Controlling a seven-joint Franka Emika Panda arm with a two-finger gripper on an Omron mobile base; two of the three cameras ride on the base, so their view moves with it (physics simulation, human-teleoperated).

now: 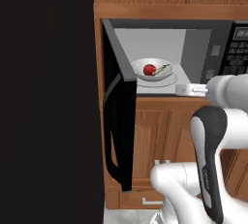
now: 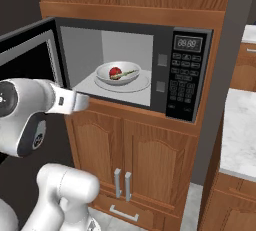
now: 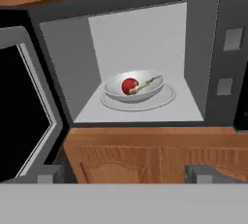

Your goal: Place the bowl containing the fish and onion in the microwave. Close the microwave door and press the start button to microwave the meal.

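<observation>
The bowl [image 3: 134, 88] with onion [image 3: 129, 86] and fish [image 3: 147, 83] is seated inside the microwave [image 2: 192, 77]; door [image 1: 118, 126] swung open; gripper [image 3: 125, 173] spread wide, empty.

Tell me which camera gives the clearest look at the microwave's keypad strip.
The right base view: the black keypad strip on the microwave's right side shows whole, display above rows of buttons. The left base view shows part of it, cut off at the frame edge and by the arm. The hand view catches no more than a dark sliver at its right edge.
</observation>
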